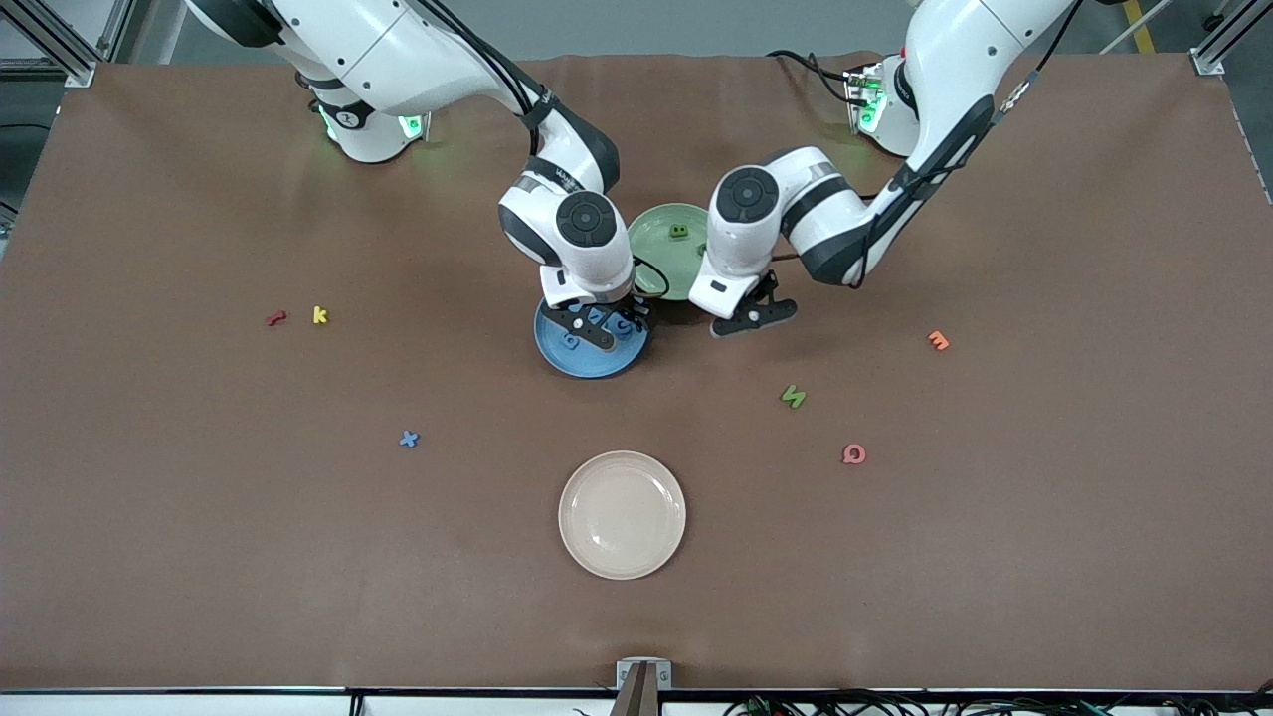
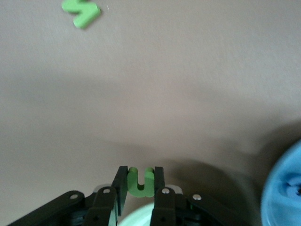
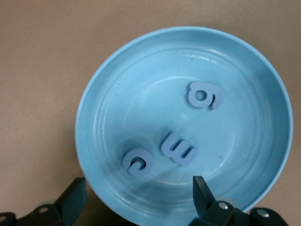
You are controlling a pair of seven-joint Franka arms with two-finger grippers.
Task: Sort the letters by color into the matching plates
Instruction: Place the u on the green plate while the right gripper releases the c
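My left gripper (image 1: 754,316) is shut on a small green letter u (image 2: 141,181), over the brown table at the rim of the pale green plate (image 1: 656,261). That rim also shows in the left wrist view (image 2: 136,219). Two dark green letters lie in that plate. My right gripper (image 1: 597,326) is open and empty above the blue plate (image 1: 587,364). In the blue plate (image 3: 108,108) lie the blue g (image 3: 204,95), m (image 3: 178,149) and c (image 3: 137,161). A blue x (image 1: 409,439) lies toward the right arm's end. A green letter (image 1: 793,397) lies nearer the front camera than my left gripper.
A cream plate (image 1: 622,514) sits near the front edge. An orange letter (image 1: 938,340) and a pink letter (image 1: 853,454) lie toward the left arm's end. A red letter (image 1: 276,318) and a yellow k (image 1: 320,315) lie toward the right arm's end.
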